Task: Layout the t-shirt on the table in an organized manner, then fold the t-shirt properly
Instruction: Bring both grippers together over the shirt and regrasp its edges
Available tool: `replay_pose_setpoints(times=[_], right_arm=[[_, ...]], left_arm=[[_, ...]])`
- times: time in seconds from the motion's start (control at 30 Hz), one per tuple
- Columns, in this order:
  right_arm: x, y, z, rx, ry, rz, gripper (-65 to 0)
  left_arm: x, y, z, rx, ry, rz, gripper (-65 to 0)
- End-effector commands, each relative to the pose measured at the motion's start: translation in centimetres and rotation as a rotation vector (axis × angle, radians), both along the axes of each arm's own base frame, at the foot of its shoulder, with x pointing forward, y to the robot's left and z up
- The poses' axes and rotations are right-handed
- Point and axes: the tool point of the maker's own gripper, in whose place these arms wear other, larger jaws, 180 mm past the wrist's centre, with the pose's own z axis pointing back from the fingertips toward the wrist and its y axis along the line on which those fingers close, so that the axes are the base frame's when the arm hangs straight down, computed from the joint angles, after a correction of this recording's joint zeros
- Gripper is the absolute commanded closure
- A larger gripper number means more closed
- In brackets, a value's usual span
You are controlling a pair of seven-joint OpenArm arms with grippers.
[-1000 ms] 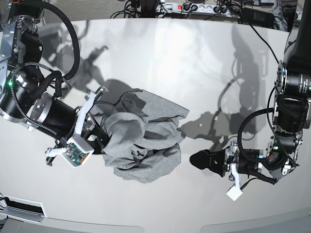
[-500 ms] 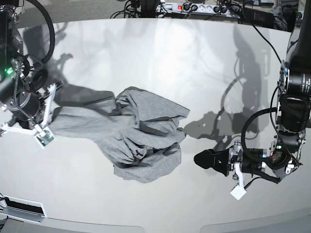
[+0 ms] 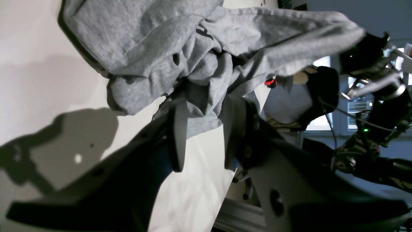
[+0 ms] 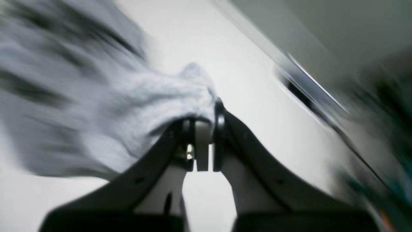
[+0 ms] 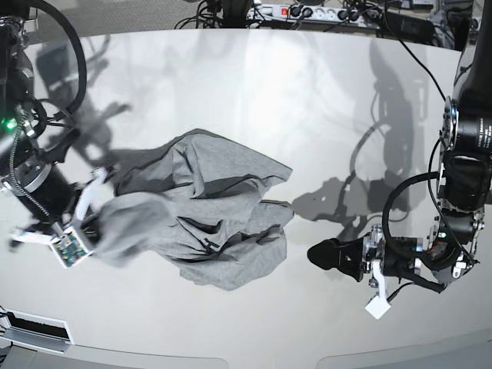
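We judge the task to be at its very start: nothing is laid out yet and no fold is made. Taking the t-shirt [image 5: 207,207] as our landmark and reading the base view from its left edge, our right end effector [image 5: 86,231] sits at the shirt's left end, its jaws pinched on a bunched edge of grey cloth, which the right wrist view shows clamped between them despite heavy blur. The t-shirt itself lies crumpled in a heap on the worktop [image 5: 307,115], layers overlapping, a scrap of black lettering just visible in the left wrist view. Well to the shirt's right, our left end effector [image 5: 327,254] rests apart from the cloth, jaws parted and holding nothing. Spreading, flattening and all the folding remain.
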Motion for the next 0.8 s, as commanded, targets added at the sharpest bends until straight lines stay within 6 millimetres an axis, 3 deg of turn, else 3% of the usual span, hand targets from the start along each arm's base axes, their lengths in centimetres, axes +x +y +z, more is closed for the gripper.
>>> replay_pose_setpoints(times=[0.0,0.1,0.23,0.37,0.5,0.53,0.67,0.7,0.77], right_arm=[[-0.1,1.7,1.7,0.058,-0.042,0.091,0.0],[-3.4,7.1,2.7,0.224,0.000,0.391,0.0],[-6.0,11.3,3.8,0.442,0.067,0.542,0.0],[-9.2,15.9,1.9,0.470,0.197,0.674,0.0],[-12.7,20.2,-0.6,0.391,0.280,0.795,0.0],[-13.1,20.8,-1.3,0.352,0.282,0.808,-3.0],[-13.4,21.7,-3.0,0.211,0.264,0.817,-40.2],[-13.1,21.5,-3.1,0.194,0.254,0.810,-44.4],[-12.1,21.1,-2.8,0.168,0.236,0.794,-45.4]], left_arm=[[1.8,0.0,2.7,-0.025,-0.073,0.010,-21.2],[2.3,0.0,3.4,-0.024,-0.090,0.011,-21.2],[2.9,0.0,4.4,-0.025,-0.111,0.010,-21.2],[3.2,0.0,4.7,-0.025,-0.119,0.010,-21.2],[3.2,0.0,4.7,-0.025,-0.119,0.010,-21.2],[3.2,0.0,4.7,-0.025,-0.119,0.010,-21.2],[3.2,0.0,4.7,-0.025,-0.119,0.010,-21.2],[3.2,0.0,4.7,-0.025,-0.119,0.010,-21.2],[3.2,0.0,4.7,-0.025,-0.119,0.010,-21.2]])
